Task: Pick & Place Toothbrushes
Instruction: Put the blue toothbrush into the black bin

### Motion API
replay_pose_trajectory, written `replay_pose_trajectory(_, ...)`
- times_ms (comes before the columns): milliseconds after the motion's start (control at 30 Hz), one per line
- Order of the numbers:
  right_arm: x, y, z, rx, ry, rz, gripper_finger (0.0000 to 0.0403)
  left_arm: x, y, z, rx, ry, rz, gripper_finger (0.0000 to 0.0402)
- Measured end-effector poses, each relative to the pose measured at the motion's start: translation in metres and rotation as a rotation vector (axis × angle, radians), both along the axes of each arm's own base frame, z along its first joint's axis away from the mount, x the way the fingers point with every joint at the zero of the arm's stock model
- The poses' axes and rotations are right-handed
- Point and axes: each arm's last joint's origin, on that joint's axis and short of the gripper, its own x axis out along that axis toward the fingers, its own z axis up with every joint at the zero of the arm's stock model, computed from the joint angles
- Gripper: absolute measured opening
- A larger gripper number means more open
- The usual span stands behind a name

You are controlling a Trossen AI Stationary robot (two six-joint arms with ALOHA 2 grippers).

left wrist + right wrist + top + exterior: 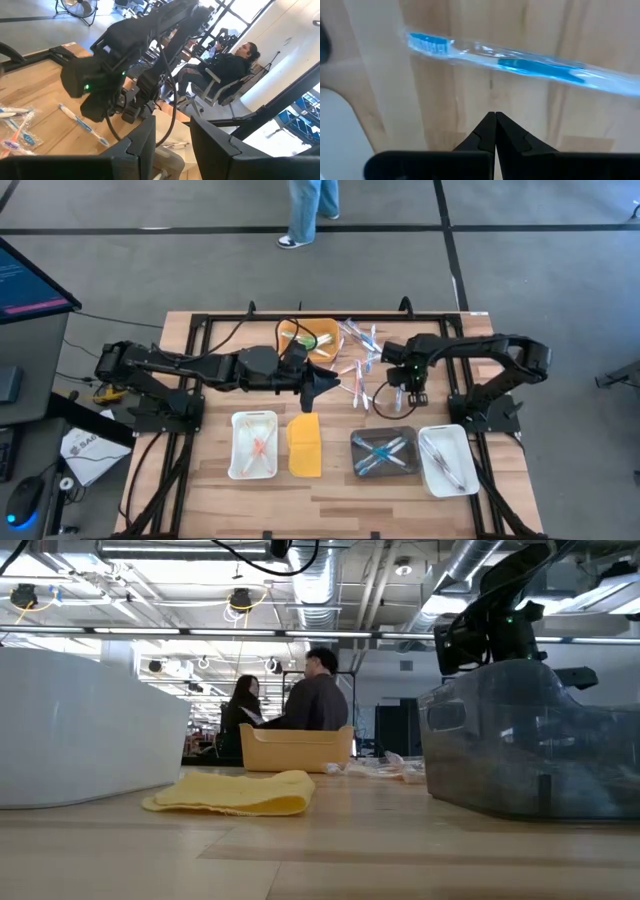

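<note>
My right tool (495,116) is clenched on nothing, just above a blue toothbrush (520,62) on the table (470,100), mid-frame. Left tool (322,385) sits partly spread, empty.

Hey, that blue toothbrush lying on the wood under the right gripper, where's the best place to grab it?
Probably mid-handle, from straight above: the blue toothbrush lies flat on the table, so the right gripper, now shut, should open across its narrow width.
</note>
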Motion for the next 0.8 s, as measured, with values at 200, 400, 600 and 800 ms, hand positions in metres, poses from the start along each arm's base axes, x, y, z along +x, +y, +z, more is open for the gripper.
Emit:
replay_pose_trajectory(200, 0.008, 0.011, -0.013, 0.025, 0.056, 0.061, 0.0, 0.0, -0.004, 0.0, 0.003, 0.001, -0.015, 0.0117)
replay_pose_trajectory(400, 0.016, 0.018, -0.024, 0.03, 0.071, 0.1, 0.0, 0.0, -0.005, 0.0, 0.005, 0.002, -0.018, 0.0117)
replay_pose_trajectory(600, 0.022, 0.029, -0.028, 0.071, 0.064, 0.133, 0.0, 0.0, -0.005, 0.0, 0.006, 0.005, -0.017, 0.0117)
replay_pose_trajectory(800, 0.038, 0.032, -0.018, 0.07, -0.029, 0.123, 0.0, 0.0, -0.004, 0.0, 0.013, 0.006, -0.012, 0.0117)
